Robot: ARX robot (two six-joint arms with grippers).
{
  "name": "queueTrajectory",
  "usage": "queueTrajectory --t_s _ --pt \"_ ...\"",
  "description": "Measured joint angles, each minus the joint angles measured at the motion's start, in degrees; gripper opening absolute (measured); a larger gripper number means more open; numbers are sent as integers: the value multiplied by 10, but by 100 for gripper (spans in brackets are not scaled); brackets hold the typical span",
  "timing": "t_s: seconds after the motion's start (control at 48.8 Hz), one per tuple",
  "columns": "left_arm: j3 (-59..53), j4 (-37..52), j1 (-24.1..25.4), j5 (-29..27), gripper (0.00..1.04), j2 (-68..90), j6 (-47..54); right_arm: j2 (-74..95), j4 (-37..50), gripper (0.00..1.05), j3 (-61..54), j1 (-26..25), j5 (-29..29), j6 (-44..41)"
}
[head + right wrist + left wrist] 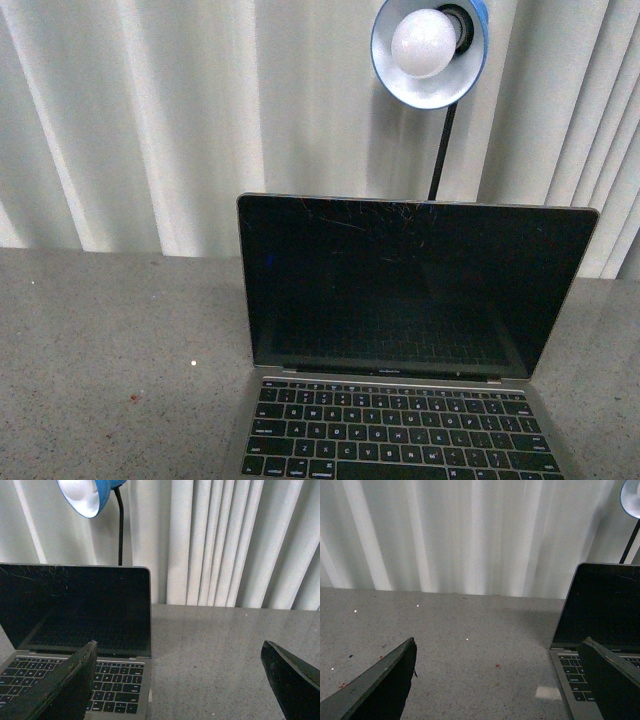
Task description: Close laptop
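Fingers [375,690] of the left gripper [495,690] and right gripper [175,685] spread wide, grasping nothing.
The laptop [410,290] stands open on the grey table [110,340], its dark scratched screen upright. One gripper hovers near each of its sides, and a blue lamp [430,45] and pale curtain [150,120] stand behind.
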Motion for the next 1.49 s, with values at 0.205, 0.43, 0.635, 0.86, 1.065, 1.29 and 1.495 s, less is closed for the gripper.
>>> queueTrajectory --t_s 0.205,0.43,0.635,0.86,1.065,1.29,1.495 --pt "0 0 0 0 98 0 0 0 0 97 0 0 0 0" --pt "0 0 0 0 98 0 0 0 0 97 0 0 0 0" --pt "0 0 0 0 98 0 0 0 0 97 0 0 0 0" --pt "0 0 0 0 98 0 0 0 0 97 0 0 0 0" --pt "0 0 0 0 98 0 0 0 0 97 0 0 0 0" --pt "0 0 0 0 98 0 0 0 0 97 0 0 0 0" --pt "0 0 0 0 98 0 0 40 -18 97 7 44 162 -75"
